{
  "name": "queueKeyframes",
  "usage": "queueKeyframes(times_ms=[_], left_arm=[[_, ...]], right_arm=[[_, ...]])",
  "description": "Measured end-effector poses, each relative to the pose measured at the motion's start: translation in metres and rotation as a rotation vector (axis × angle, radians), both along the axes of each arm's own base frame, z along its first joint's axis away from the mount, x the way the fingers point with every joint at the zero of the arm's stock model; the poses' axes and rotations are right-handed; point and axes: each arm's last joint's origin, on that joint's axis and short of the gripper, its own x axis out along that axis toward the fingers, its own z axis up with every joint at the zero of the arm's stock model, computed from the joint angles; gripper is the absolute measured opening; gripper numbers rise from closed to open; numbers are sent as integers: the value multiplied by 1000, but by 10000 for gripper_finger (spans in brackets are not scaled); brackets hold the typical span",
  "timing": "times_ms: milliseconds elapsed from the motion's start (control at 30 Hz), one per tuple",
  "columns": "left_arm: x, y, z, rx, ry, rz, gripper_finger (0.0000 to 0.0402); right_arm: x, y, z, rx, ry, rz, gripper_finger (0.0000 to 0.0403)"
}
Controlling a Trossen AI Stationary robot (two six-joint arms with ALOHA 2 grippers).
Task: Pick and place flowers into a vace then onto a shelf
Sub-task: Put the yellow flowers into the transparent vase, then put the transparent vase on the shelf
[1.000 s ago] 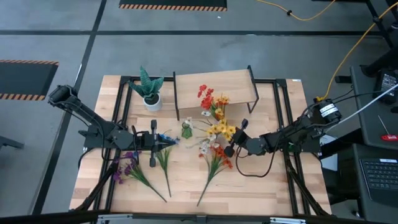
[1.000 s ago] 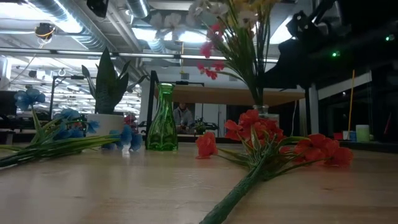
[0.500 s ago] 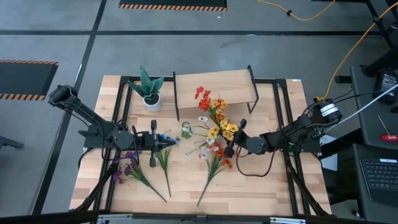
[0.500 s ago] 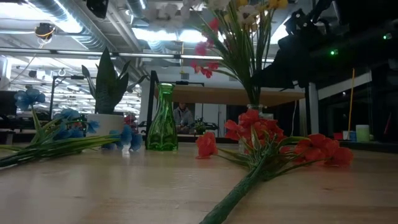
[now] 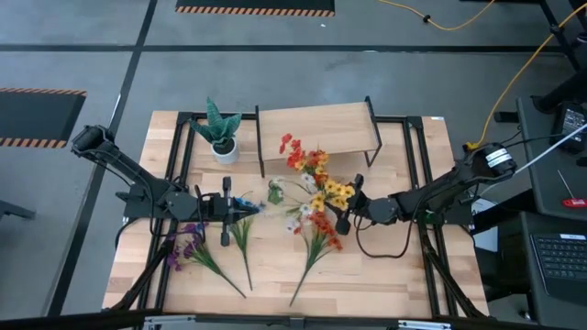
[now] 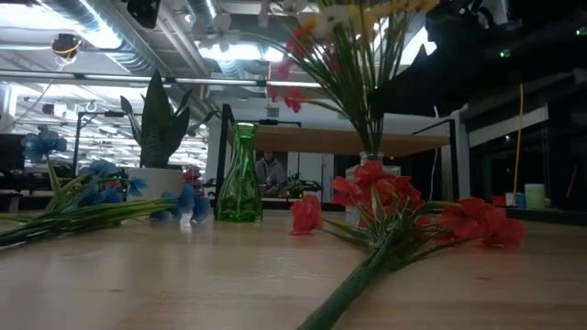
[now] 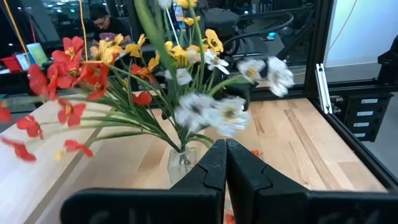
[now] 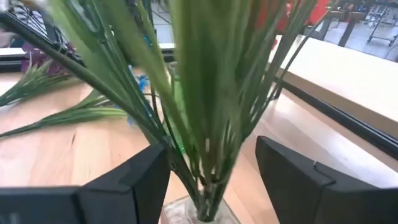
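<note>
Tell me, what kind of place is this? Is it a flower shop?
Probably not a shop: it looks like a robot lab or workshop. Two dark robot arms work at a wooden table, pipes and lights hang overhead, and a computer keyboard sits nearby.

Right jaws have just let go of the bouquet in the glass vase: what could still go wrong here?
The bunch fans wide and tall above the small clear vase, so it looks top-heavy and might tip. The right gripper straddles the stems with open jaws; backing out could snag them. The orange flowers lying against the vase might drag along.
</note>
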Motion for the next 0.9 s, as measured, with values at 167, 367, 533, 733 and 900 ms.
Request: queueKeyframes(times_ms=[167,367,533,733,900], left_arm=[[0,0,0,0,0,0,2],[0,0,0,-3,0,0,5],[0,0,0,-3,1,1,2],[0,0,0,-2,1,0,5],[0,0,0,-2,1,1,2]], right_arm=[[-3,-1,3,-6,14,0,237],[-8,-1,3,-12,59,7,237],[-14,2,11,-24,58,29,237],[-26,5,20,4,71,50,237],[-31,7,12,98,134,88,237]])
